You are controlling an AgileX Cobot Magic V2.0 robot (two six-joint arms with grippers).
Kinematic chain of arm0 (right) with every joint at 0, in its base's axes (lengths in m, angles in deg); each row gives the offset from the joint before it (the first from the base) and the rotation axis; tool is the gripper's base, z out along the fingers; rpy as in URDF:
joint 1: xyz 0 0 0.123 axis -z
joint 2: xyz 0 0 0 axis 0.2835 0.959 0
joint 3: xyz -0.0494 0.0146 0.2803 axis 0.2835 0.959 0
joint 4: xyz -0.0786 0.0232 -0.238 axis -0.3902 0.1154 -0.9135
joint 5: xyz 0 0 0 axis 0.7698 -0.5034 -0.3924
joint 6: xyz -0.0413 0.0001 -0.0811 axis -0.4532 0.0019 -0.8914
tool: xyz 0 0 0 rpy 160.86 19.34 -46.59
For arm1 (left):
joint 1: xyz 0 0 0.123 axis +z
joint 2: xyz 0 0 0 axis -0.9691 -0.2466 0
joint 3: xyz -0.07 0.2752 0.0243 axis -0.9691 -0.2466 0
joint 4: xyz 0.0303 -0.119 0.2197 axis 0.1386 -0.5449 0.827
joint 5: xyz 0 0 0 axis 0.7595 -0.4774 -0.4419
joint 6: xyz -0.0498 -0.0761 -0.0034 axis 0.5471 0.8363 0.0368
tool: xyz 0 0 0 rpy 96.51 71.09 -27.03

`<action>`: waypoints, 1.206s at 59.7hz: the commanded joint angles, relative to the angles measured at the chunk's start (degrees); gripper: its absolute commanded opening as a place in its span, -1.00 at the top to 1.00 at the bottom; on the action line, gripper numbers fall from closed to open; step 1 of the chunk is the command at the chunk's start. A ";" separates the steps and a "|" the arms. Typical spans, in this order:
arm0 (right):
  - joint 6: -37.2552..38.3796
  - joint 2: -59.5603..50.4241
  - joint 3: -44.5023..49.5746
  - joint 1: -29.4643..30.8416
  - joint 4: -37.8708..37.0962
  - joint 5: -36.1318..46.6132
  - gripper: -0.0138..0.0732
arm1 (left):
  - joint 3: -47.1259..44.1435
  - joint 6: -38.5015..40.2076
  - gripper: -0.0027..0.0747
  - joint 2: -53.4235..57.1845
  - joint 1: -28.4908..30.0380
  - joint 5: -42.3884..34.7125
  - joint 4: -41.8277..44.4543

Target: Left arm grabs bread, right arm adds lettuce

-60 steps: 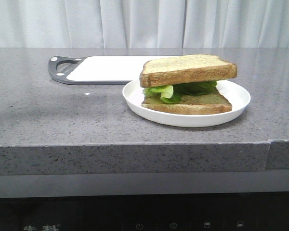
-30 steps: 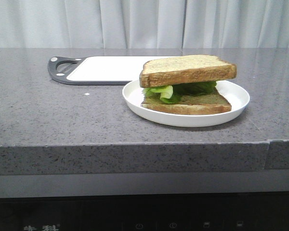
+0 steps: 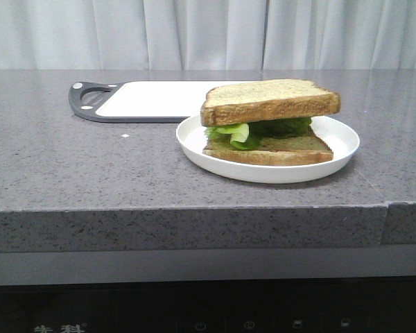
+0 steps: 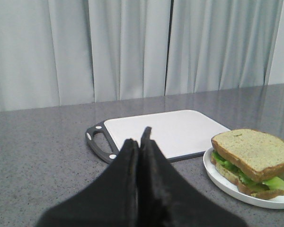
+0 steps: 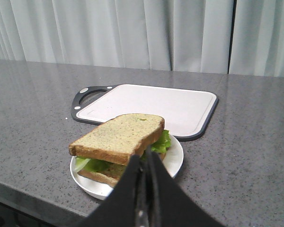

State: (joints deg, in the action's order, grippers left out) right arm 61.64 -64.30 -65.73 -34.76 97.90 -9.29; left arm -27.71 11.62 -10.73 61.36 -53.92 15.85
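The thick bread (image 3: 269, 99) lies on top of the green lettuce (image 3: 260, 130), which lies on a thinner slice, all on a white plate (image 3: 194, 142). The bread also shows in the left wrist view (image 4: 253, 150) and the right wrist view (image 5: 118, 135), with lettuce (image 4: 236, 168) (image 5: 160, 142) sticking out under it. My left gripper (image 4: 139, 139) is shut and empty, held back from the plate, near the cutting board. My right gripper (image 5: 146, 158) is shut and empty, just in front of the plate. Neither arm shows in the front view.
A white cutting board (image 3: 156, 98) with a black rim and handle lies behind the plate on the grey stone counter. The counter's front edge (image 3: 187, 208) runs below the plate. Grey curtains hang behind.
The top bread slice and the plate have shifted very slightly; otherwise nothing has visibly moved.
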 commanded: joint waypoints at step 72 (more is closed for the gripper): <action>-0.06 0.55 -1.52 0.36 0.70 4.80 0.82 | -11.57 28.84 0.99 9.42 8.02 -3.65 31.13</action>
State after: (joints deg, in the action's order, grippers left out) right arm 61.64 -64.30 -65.73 -34.76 98.12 -9.24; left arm -38.18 39.86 -3.17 69.14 -53.40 46.81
